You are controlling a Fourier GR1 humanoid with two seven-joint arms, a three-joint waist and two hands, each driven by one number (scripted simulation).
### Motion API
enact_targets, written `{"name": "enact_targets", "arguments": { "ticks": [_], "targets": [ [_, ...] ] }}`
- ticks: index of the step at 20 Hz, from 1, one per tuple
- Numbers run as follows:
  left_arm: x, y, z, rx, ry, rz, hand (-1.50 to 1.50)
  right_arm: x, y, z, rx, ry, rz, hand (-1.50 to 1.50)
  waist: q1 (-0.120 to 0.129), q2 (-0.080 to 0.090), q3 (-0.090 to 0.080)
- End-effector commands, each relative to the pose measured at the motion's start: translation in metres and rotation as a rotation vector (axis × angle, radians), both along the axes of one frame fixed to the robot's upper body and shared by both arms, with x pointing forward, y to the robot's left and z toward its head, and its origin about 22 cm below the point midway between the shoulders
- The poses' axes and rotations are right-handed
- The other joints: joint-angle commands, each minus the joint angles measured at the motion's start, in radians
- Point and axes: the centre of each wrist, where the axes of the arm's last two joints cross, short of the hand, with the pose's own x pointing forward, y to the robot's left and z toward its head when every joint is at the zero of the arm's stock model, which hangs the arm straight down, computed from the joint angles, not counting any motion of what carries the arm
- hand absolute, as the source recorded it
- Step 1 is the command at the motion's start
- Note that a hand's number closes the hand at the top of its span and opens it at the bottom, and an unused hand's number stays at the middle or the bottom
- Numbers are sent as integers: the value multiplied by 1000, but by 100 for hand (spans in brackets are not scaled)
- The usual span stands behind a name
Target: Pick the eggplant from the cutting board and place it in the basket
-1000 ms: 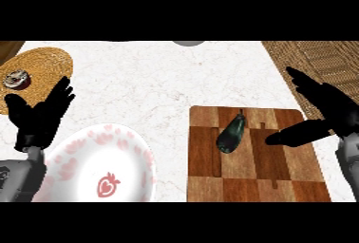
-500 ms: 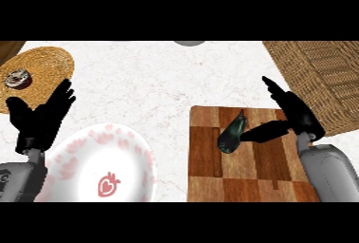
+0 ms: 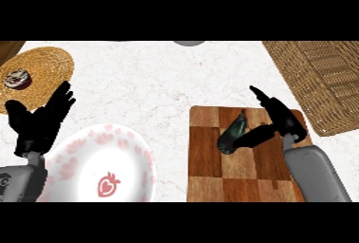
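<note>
A dark green eggplant (image 3: 232, 133) lies on the checkered wooden cutting board (image 3: 210, 175) at the lower right. My right hand (image 3: 280, 119) is over the board, just right of the eggplant, open, with its thumb reaching to the eggplant's lower end and its fingers pointing up. The woven basket (image 3: 322, 76) stands at the upper right, its corner close to the board. At the left edge my left hand (image 3: 38, 124) rests open, fingers up.
A white plate with a pink pattern (image 3: 98, 166) lies at the lower left, next to the left hand. A round straw mat (image 3: 45, 66) with a small dark object (image 3: 17, 79) sits at the upper left. A grey object (image 3: 189, 42) shows at the top edge.
My right hand has moved left across the board and now stands beside the eggplant, thumb at it. The eggplant and my left hand have stayed put.
</note>
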Motion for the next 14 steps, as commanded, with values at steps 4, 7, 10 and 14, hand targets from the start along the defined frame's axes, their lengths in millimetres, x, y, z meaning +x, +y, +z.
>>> {"name": "enact_targets", "arguments": {
  "ticks": [4,7,10,14],
  "targets": [
    [17,5,9,-21,5,8,0,-7,-16,6,19,-6,28,-150,-3,0,0],
    [4,9,12,-7,-18,4,0,-19,-26,-3,74,-17,28,-150,-3,-1,0],
    [1,-10,17,-1,1,14,0,-22,-6,7,79,-36,56,-150,-2,-1,0],
    [0,-2,-6,-6,-4,9,0,-32,4,-2,83,-41,75,-150,-3,-1,0]
  ]
}}
